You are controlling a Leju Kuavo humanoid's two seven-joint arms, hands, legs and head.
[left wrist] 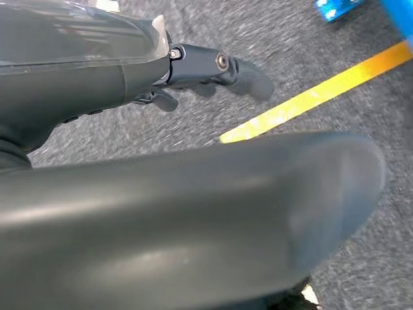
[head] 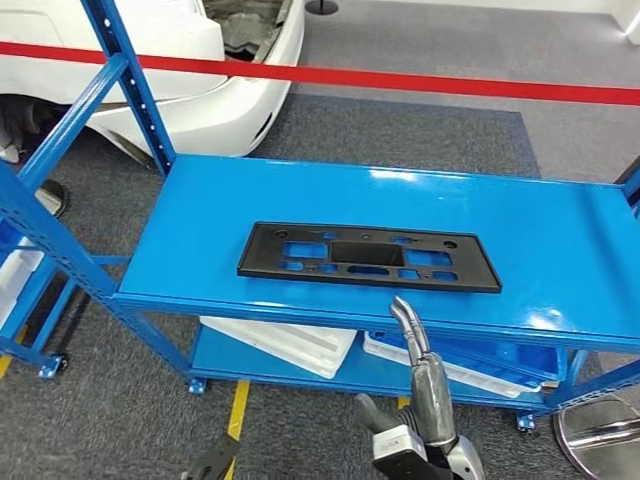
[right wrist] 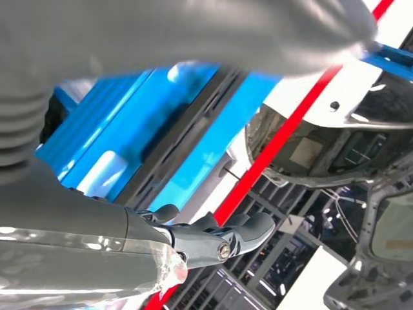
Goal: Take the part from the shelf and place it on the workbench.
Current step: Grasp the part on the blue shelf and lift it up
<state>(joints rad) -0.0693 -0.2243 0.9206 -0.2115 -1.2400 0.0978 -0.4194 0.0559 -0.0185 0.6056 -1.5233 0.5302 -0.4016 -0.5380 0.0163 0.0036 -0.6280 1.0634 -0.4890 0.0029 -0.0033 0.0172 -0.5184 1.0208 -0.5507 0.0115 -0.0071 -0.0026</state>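
The part (head: 368,256) is a long, flat black plastic panel with several cut-outs. It lies flat in the middle of the blue shelf's top board (head: 196,240), near the front edge. My right hand (head: 424,385) is raised in front of the shelf, its fingers (head: 407,322) stretched up past the board's front edge to just below the part, a little right of the part's middle; it holds nothing. The right wrist view has the part (right wrist: 187,126) blurred beyond the fingers (right wrist: 229,236). In the left wrist view my left hand (left wrist: 214,68) hangs over grey carpet, fingers out and holding nothing.
White trays (head: 290,345) lie on the lower shelf board. Blue perforated uprights (head: 128,80) stand at the shelf's left end. A red barrier tape (head: 392,78) runs behind, with a white car (head: 204,90) beyond. A yellow floor line (head: 238,408) and a round metal base (head: 604,435) are on the carpet.
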